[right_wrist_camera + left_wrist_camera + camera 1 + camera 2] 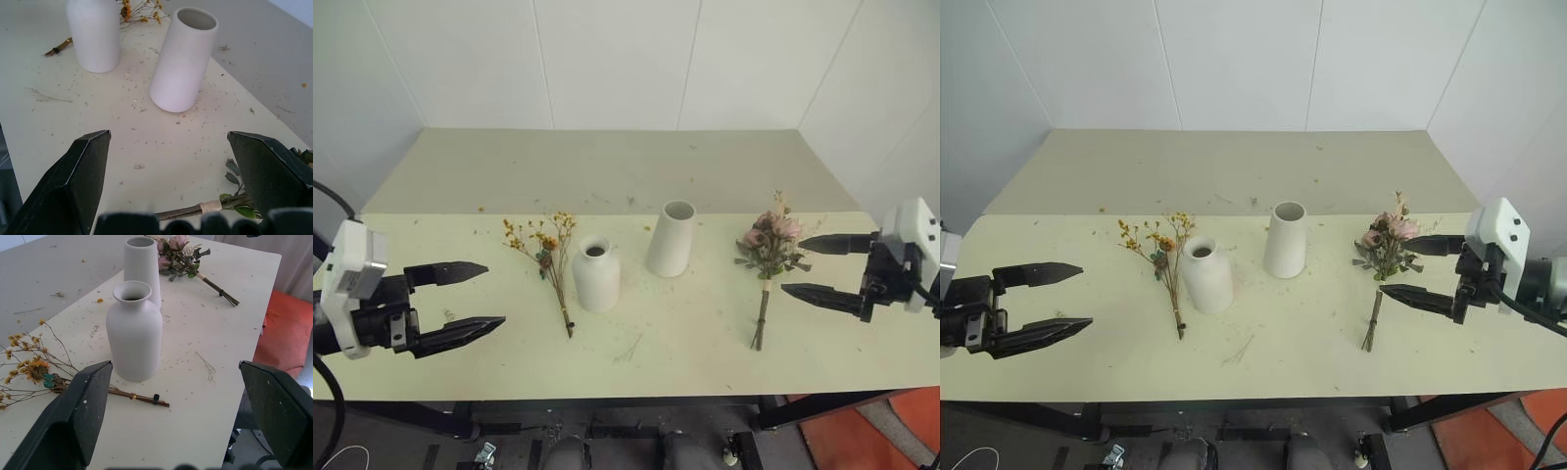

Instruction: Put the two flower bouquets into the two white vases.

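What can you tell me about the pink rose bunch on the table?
The pink rose bunch lies flat on the pale table, to the right of the tall white vase and apart from it. It has pink blooms, green leaves and pale dried sprigs at the far end, with brown stems pointing toward the near edge. A light wrap binds the stems below the leaves. The right pincer is open beside it, not touching.

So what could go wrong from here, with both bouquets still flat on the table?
1. The yellow bouquet lies right beside the short vase; the open left gripper reaching for its stems might knock the vase over.
2. That vase's neck is narrow, so the rose bouquet probably would not fit; it likely needs the wide-mouthed tall vase.
3. Both stem bundles are thin and flat on the table, so the right gripper may pinch poorly or shed more dried bits.
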### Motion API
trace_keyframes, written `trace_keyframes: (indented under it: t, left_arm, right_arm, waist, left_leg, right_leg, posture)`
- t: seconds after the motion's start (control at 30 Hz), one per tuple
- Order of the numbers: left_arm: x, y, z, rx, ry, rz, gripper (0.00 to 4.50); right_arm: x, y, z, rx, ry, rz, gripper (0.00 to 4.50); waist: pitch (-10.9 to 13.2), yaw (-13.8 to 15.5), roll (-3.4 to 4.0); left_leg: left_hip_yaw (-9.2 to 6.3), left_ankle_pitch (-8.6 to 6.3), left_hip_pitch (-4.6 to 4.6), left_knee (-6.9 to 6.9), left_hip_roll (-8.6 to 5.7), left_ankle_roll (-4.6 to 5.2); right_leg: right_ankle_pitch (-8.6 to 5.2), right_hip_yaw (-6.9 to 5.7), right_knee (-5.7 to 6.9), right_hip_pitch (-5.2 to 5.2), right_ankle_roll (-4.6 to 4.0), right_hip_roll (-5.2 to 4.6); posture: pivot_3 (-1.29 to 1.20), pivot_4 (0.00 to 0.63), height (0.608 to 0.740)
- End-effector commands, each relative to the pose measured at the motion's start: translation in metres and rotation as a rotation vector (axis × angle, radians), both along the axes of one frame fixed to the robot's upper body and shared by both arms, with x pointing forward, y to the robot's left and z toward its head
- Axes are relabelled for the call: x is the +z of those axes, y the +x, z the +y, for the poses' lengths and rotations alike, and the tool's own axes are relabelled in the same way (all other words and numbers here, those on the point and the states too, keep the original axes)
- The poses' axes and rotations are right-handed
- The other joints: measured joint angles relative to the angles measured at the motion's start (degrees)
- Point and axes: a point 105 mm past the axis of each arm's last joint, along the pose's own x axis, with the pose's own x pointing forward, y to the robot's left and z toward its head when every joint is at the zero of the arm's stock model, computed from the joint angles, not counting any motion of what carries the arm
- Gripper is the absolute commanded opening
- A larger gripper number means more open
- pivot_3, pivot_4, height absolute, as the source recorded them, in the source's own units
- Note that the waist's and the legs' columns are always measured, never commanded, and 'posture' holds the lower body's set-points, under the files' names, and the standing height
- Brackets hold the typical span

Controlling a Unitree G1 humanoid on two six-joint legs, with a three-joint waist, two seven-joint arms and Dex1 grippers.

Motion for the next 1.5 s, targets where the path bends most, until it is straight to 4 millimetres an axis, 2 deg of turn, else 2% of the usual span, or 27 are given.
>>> trace_keyframes:
  t: [0.03,0.33,0.53,0.7,0.83,0.97,1.07,1.3,1.5]
  left_arm:
    - [0.007,-0.003,-0.002,-0.01,0.008,-0.034,4.5]
    - [0.006,-0.003,-0.002,-0.023,0.009,-0.023,4.5]
    - [0.007,-0.001,-0.004,-0.049,0.007,-0.025,4.5]
    - [0.011,0.007,-0.008,-0.087,0.004,-0.044,4.5]
    - [0.017,0.015,-0.013,-0.119,-0.028,-0.058,4.5]
    - [0.021,0.019,-0.018,-0.154,-0.037,-0.06,4.5]
    - [0.022,0.024,-0.02,-0.168,-0.033,-0.065,4.5]
    - [0.021,0.028,-0.025,-0.192,-0.04,-0.063,4.5]
    - [0.022,0.028,-0.026,-0.189,-0.041,-0.073,4.5]
  right_arm:
    - [0.006,-0.002,-0.002,-0.003,-0.014,-0.044,4.47]
    - [0.003,-0.002,-0.003,-0.014,-0.025,-0.042,4.47]
    - [-0.009,0.009,-0.008,-0.093,-0.034,0.017,4.47]
    - [-0.018,0.027,-0.014,-0.267,-0.036,0.135,4.47]
    - [-0.026,0.034,-0.001,-0.337,-0.026,0.261,4.47]
    - [-0.046,0.048,0.003,-0.522,-0.02,0.491,4.47]
    - [-0.054,0.058,0.005,-0.62,-0.017,0.581,4.47]
    - [-0.078,0.09,-0.011,-0.947,0.007,0.71,4.47]
    - [-0.084,0.101,-0.015,-1.06,0.024,0.774,4.47]
  waist:
    - [0.0,0.0,0.0]
    - [0.0,0.0,0.0]
    - [0.0,0.0,0.0]
    - [0.0,-0.1,0.0]
    - [0.0,-0.1,0.0]
    - [0.0,-0.6,0.0]
    - [0.0,-0.6,0.0]
    - [0.0,-0.6,0.0]
    - [0.0,-0.9,0.0]
  left_leg:
    - [0.0,0.0,0.0,0.0,0.0,0.0]
    - [0.0,0.0,0.01,0.0,0.0,0.0]
    - [0.0,0.0,0.01,0.0,0.0,0.0]
    - [0.0,0.0,0.02,0.01,-0.01,0.0]
    - [0.0,0.0,-0.01,0.01,0.0,0.0]
    - [0.0,0.0,-0.03,0.01,0.0,0.0]
    - [-0.02,0.0,-0.05,0.01,0.0,0.0]
    - [-0.04,0.0,-0.26,0.01,-0.03,0.0]
    - [-0.04,0.0,-0.35,0.01,-0.04,0.0]
  right_leg:
    - [0.0,0.0,0.0,0.0,0.0,0.0]
    - [0.0,0.0,0.0,0.0,0.0,0.0]
    - [0.0,0.0,0.0,0.01,0.0,0.0]
    - [0.01,0.0,0.02,0.0,-0.01,0.0]
    - [0.01,0.01,0.02,-0.04,-0.02,0.02]
    - [0.02,0.02,0.02,-0.05,-0.02,0.02]
    - [0.02,0.01,0.02,-0.07,-0.03,0.03]
    - [0.04,0.0,0.0,-0.21,-0.01,0.02]
    - [0.05,0.0,0.0,-0.29,0.0,0.01]
  posture:
    - [0.0,0.15,0.74]
    - [0.0,0.15,0.74]
    - [0.0,0.15,0.74]
    - [0.0,0.15,0.74]
    - [0.0,0.15,0.74]
    - [0.0,0.15,0.74]
    - [0.0,0.15,0.74]
    - [0.0,0.15,0.74]
    - [0.0,0.15,0.74]
